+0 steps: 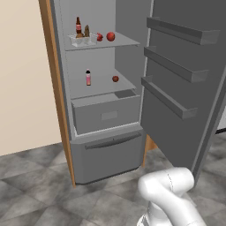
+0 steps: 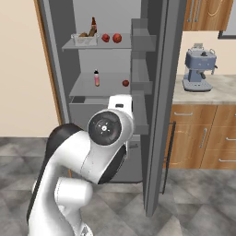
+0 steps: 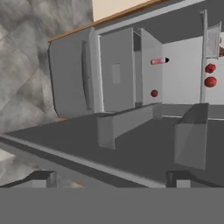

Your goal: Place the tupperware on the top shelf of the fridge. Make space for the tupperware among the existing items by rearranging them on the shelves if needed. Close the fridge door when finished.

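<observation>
— Two fingertips [image 3: 40, 178] show at the bottom of the hand view, set wide apart with nothing between them. How is the arm [image 2: 92, 156] posed?

— Folded low in front of the fridge [image 1: 88, 145], elbow bent; in the right base view its round joint sits before the grey drawer [image 1: 106, 115]. The hand view is rolled sideways, looking past the open door [image 1: 185, 88] and its bins at the shelves.

— And the tub [image 1: 82, 40]?

— On the top shelf [image 1: 126, 42], at its left front. A brown bottle [image 1: 78, 27] stands just behind it, and two red fruits [image 1: 110, 36] lie to its right, apart from it.

— The lower shelf [image 1: 103, 86]?

— It holds a pink bottle [image 1: 88, 77], upright at the left, and one red fruit [image 1: 115, 78] well to its right.

— Is the gripper [image 3: 109, 179] near any of them?

— No, well apart from all of them.
</observation>
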Controlling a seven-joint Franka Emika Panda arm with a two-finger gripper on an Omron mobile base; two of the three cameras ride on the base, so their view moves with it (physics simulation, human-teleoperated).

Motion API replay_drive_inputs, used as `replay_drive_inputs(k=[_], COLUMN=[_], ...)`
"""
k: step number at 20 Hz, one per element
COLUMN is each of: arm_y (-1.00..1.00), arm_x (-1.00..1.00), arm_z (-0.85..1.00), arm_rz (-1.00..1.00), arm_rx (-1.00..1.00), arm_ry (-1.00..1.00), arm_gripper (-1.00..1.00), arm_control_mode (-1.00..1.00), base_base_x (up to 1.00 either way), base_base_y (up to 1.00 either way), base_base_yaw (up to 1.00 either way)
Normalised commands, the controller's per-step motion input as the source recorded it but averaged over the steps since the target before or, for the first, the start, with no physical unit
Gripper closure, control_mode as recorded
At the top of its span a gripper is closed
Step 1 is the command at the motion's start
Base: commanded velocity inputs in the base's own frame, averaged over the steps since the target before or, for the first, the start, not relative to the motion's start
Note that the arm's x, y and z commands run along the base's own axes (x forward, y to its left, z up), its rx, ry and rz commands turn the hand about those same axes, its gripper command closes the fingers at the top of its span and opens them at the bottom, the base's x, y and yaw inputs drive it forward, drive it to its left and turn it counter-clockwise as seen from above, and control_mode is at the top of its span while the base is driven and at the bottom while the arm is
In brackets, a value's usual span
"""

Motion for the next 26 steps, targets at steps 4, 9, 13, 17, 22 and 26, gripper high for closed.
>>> replay_drive_inputs(k=[4, 9, 13, 17, 22, 26], arm_y=[-0.78, -0.78, -0.46, -0.10, -0.28, -0.53], arm_x=[0.23, 0.29, 0.50, 0.73, 0.58, 0.33], arm_z=[0.00, 0.00, 0.00, 0.00, 0.00, 0.00], arm_rz=[0.00, 0.00, 0.01, 0.12, 0.14, 0.11], arm_rx=[0.09, 0.12, 0.14, 0.08, 0.11, 0.14], arm_ry=[0.00, 0.00, 0.03, 0.06, 0.03, 0.00], arm_gripper=[-1.00, -1.00, -1.00, -1.00, -1.00, -1.00], arm_control_mode=[-1.00, -1.00, -1.00, -1.00, -1.00, -1.00], base_base_x=[0.00, 0.00, 0.00, 0.00, 0.00, 0.00], base_base_y=[0.00, 0.00, 0.00, 0.00, 0.00, 0.00], base_base_yaw=[0.00, 0.00, 0.00, 0.00, 0.00, 0.00])
